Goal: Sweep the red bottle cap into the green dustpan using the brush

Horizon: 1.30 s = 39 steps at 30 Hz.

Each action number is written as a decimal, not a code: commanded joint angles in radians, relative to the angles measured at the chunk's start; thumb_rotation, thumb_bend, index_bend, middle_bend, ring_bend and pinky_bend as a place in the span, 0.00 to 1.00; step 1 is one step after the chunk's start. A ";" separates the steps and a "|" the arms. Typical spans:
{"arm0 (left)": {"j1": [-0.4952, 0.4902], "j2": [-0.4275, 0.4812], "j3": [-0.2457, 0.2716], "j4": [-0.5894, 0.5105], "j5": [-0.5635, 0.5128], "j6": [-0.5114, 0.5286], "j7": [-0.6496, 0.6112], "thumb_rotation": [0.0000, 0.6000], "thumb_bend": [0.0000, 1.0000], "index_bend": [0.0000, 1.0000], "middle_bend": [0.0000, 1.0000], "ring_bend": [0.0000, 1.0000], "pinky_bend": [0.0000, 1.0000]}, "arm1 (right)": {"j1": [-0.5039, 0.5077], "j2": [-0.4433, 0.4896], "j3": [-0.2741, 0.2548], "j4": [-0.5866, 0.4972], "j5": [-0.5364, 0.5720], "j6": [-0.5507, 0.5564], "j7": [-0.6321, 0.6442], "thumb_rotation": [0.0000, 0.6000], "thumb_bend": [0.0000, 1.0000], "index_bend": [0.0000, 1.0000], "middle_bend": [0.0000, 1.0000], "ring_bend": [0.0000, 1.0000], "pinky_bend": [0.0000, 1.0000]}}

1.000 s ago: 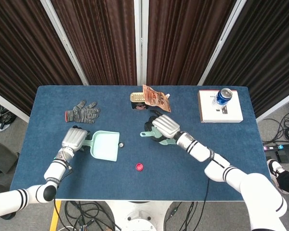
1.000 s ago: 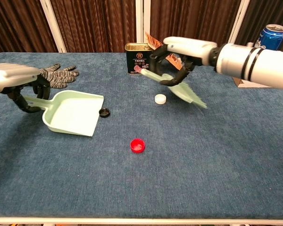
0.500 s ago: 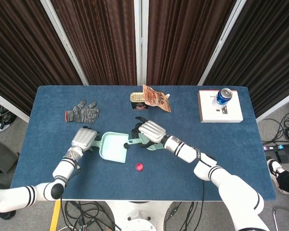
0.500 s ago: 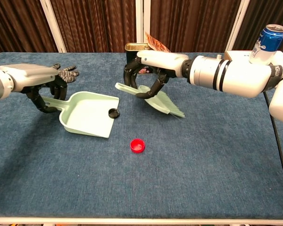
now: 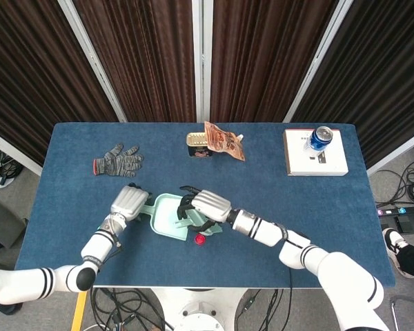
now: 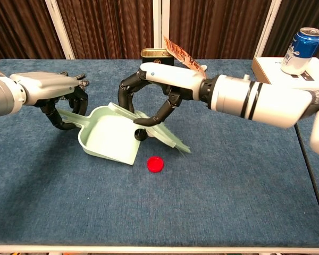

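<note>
Red cap [image 6: 155,164]: lies on the blue table [image 6: 244,186], nearest the front edge, just off the dustpan's open lip and just below the brush's bristles; nothing touches it.
Brush [image 6: 162,134]: pale green, tilted, bristle end low toward the cap, handle up in the right hand.
Right hand [image 6: 151,93]: fingers curled round the brush handle, gripping it above the dustpan's mouth.
Dustpan [image 6: 107,139]: green, tipped with its open edge toward the cap; a small black cap [image 6: 140,133] sits at its right edge, partly hidden by the brush.
Left hand [image 6: 58,93]: fingers closed round the dustpan handle, holding it at the left.
Glove [image 5: 117,160]: grey, flat, behind the left hand.
Tin [image 5: 198,145]: at the far edge, with an orange packet [image 5: 224,141] leaning on it.
Can [image 6: 299,43]: blue, upright on a white box [image 5: 316,153], far right.
</note>
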 commanded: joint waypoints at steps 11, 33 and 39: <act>0.018 0.040 0.049 -0.066 0.077 0.021 -0.025 1.00 0.35 0.51 0.47 0.33 0.23 | -0.136 0.245 0.006 -0.468 0.108 -0.002 -0.304 1.00 0.61 0.82 0.67 0.30 0.07; -0.029 -0.012 0.033 -0.106 -0.088 0.100 0.098 1.00 0.35 0.51 0.47 0.33 0.23 | -0.176 0.065 0.138 -0.444 0.249 -0.105 -0.538 1.00 0.61 0.83 0.67 0.31 0.06; -0.047 -0.020 0.025 -0.111 -0.110 0.105 0.114 1.00 0.35 0.51 0.47 0.33 0.23 | -0.182 0.039 0.152 -0.440 0.249 -0.102 -0.546 1.00 0.61 0.83 0.67 0.31 0.06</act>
